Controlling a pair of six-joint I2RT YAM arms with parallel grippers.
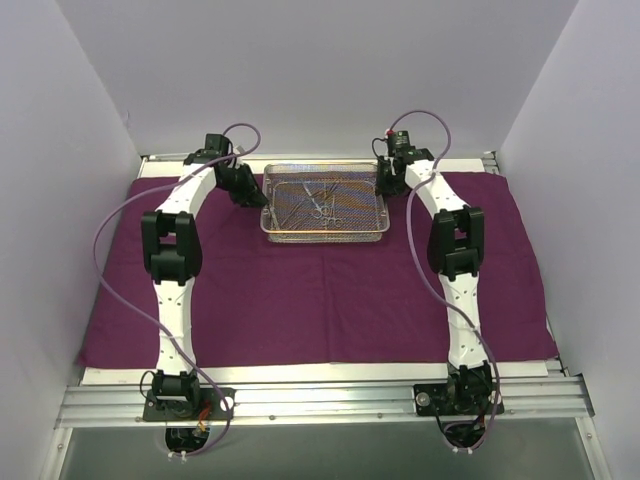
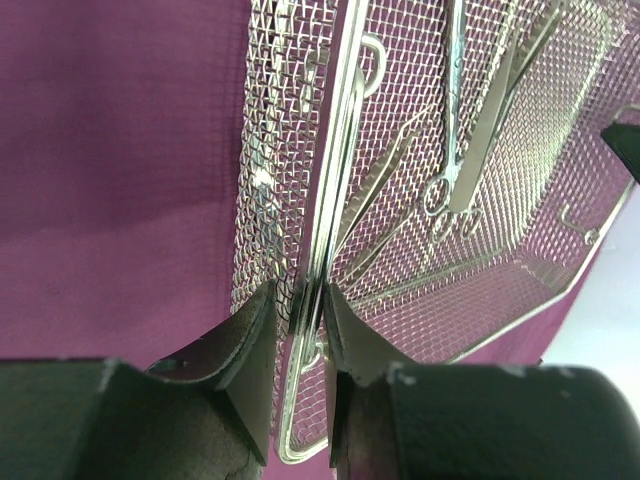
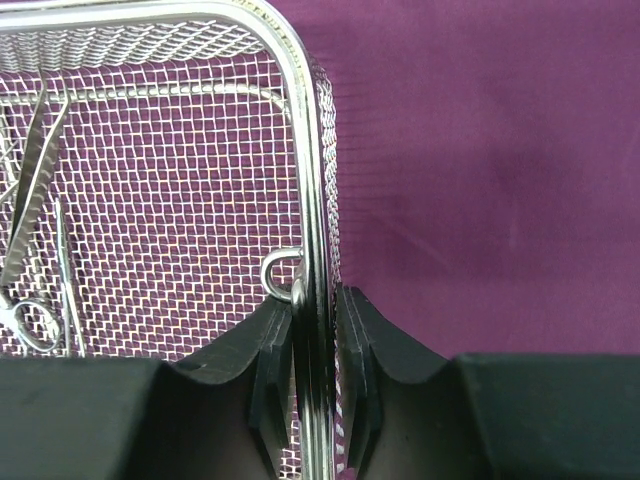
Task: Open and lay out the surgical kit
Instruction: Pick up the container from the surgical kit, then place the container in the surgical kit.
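The dark purple cloth [image 1: 320, 300] lies spread flat over the table. The silver wire-mesh tray [image 1: 325, 238] sits on it at the back centre, with slim metal instruments [image 1: 320, 205] inside. My left gripper [image 1: 262, 200] is at the tray's left wall. In the left wrist view the fingers [image 2: 245, 340] straddle the rim [image 2: 330, 180], one outside on the mesh and one inside, pressed close. My right gripper [image 1: 383, 185] is at the right wall, and its pads [image 3: 270, 340] pinch the rim [image 3: 305, 150] beside a small wire loop [image 3: 280, 275]. Scissor-like tools [image 2: 455, 150] [image 3: 30, 180] lie on the mesh floor.
White walls close in the table on the left, back and right. An aluminium rail [image 1: 320, 400] with both arm bases runs along the near edge. Bare white table [image 2: 610, 330] shows beyond the cloth's edge behind the tray.
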